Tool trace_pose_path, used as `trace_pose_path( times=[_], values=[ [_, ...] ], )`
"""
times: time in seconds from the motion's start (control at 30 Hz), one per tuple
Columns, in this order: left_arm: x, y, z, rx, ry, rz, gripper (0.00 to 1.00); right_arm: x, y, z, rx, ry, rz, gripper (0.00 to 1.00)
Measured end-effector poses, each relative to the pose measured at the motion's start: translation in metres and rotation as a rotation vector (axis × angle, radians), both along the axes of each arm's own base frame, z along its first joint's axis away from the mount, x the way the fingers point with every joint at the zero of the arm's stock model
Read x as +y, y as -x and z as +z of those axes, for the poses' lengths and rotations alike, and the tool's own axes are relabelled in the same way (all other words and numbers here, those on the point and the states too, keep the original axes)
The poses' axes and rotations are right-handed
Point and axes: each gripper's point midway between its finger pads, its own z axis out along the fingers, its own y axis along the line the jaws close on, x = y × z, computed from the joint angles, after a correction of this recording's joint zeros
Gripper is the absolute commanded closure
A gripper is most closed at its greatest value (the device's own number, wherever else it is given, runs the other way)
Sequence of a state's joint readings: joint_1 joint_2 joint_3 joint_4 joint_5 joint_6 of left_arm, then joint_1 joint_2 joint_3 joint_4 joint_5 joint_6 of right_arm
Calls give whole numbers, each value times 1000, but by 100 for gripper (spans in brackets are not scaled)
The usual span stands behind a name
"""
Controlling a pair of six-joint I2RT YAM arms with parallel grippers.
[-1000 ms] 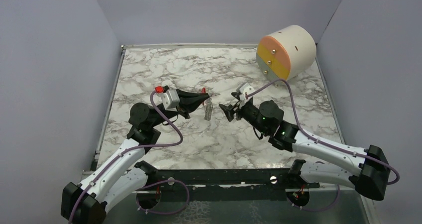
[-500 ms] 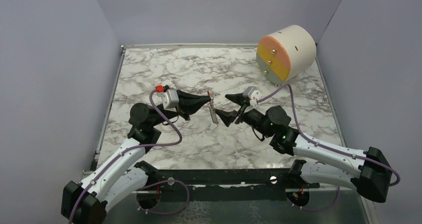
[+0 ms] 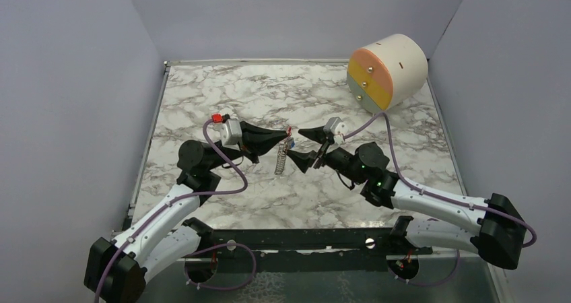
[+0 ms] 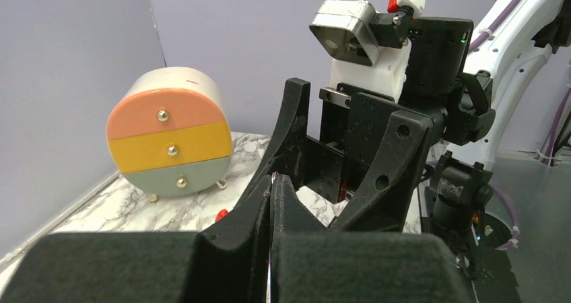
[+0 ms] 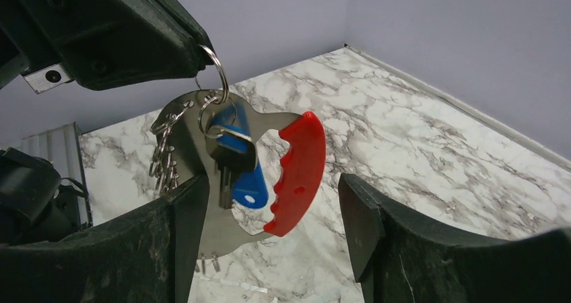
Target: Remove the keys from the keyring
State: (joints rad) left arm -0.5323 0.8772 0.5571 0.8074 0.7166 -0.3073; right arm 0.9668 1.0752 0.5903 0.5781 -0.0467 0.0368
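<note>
The left pincer is clamping the keyring above mid-counter, with the band dangling toward six o'clock. The right pincer is gaping wide at its three o'clock, facing the blue keys. Closing now is likely risking a grip on the red part instead, or a tug that pulls the ring loose.

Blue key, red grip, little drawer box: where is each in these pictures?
blue key (image 5: 250,183), right wrist view, on its blue plastic head.
red grip (image 5: 301,165), right wrist view, middle of its ridged curve.
drawer box (image 4: 192,143), left wrist view, on the yellow middle drawer front.
</note>
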Motion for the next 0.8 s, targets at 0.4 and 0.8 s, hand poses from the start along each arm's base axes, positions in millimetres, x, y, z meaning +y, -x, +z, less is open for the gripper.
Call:
trace_pose_path(
  times=[0.4, 0.8],
  values=[
    [1, 5, -4, 5, 13, -12, 100, 6, -1, 23, -38, -36, 16, 29],
    [0, 5, -4, 9, 15, -16, 100, 16, 0, 14, -17, -19, 49, 47]
  ],
)
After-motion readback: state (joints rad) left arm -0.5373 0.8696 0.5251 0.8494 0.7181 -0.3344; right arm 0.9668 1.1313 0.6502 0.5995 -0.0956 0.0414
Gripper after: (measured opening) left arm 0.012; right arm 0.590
